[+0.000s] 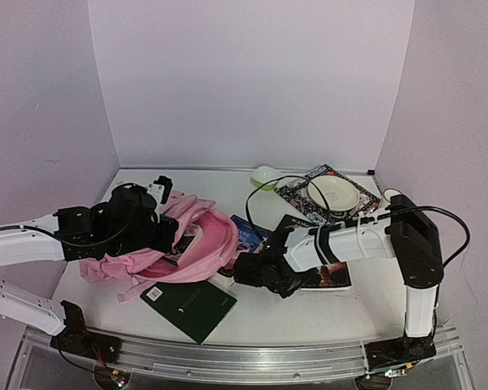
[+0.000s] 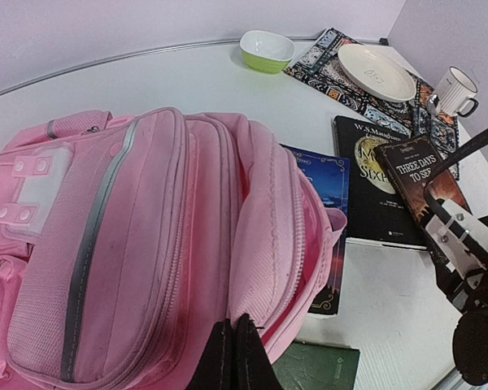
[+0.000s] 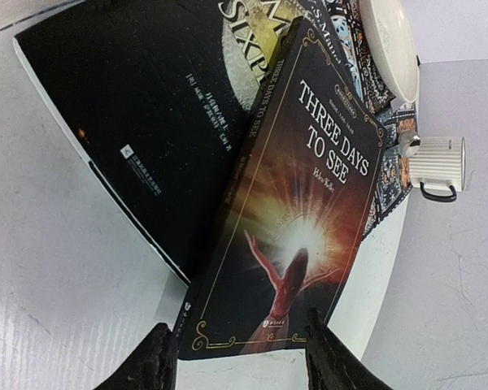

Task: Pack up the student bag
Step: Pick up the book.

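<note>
Overhead, a smooth white table point(image 1: 309, 321) sits boxed in by plain pale lilac walls point(image 1: 252, 81). The student bag point(image 1: 207, 236), soft quilted pink fabric with grey zip lines, slumps on the table's left half, its mouth facing right. Four flat rectangular books lie around it:
- a dark green one point(image 1: 191, 302) in front
- a glossy blue one point(image 2: 321, 183) partly under the bag's edge
- a black one point(image 2: 366, 187) to the right
- a "Three Days to See" paperback point(image 3: 309, 211) lying askew over the black one

At the back right stand:
- one green-and-white bowl point(image 2: 266, 50)
- one round cream plate point(image 2: 381, 71) on one patterned mat point(image 2: 321, 61)
- one ribbed white mug point(image 2: 455, 89)

The left gripper point(image 2: 233, 357) is pressed fully closed at the bag's rim. The right gripper point(image 3: 244, 361) stands spread, its fingers either side of the paperback's near end.
</note>
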